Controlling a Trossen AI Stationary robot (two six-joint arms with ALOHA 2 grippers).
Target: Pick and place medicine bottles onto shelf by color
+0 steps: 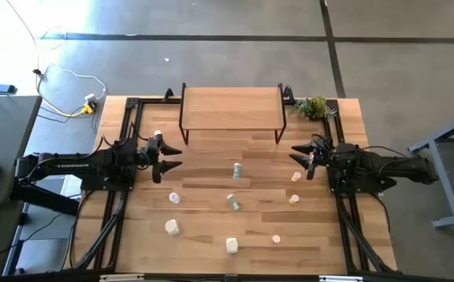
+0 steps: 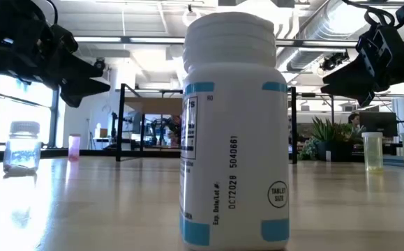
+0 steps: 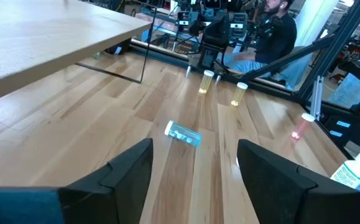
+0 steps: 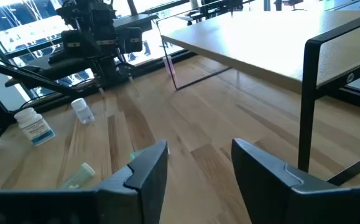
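The shelf (image 1: 230, 108), a light wooden top on thin black legs, stands at the table's far middle. Medicine bottles are scattered on the tabletop. A pale green one (image 1: 237, 169) lies in the middle, also in the left wrist view (image 3: 183, 134), with another pale green one (image 1: 233, 202) nearer. Two yellow ones (image 1: 296, 177) (image 1: 293, 199) stand right of centre. White ones (image 1: 172, 227) (image 1: 231, 245) stand near the front. My left gripper (image 1: 168, 157) hovers open at the left. My right gripper (image 1: 299, 157) hovers open at the right. Both point toward the centre, with nothing between the fingers.
A small green plant (image 1: 313, 106) sits by the shelf's right end. A pinkish bottle (image 1: 275, 238) stands front right, and another small bottle (image 1: 175, 197) front left. In the low view a white bottle (image 2: 233, 132) fills the foreground. A person (image 3: 273, 34) sits beyond the table.
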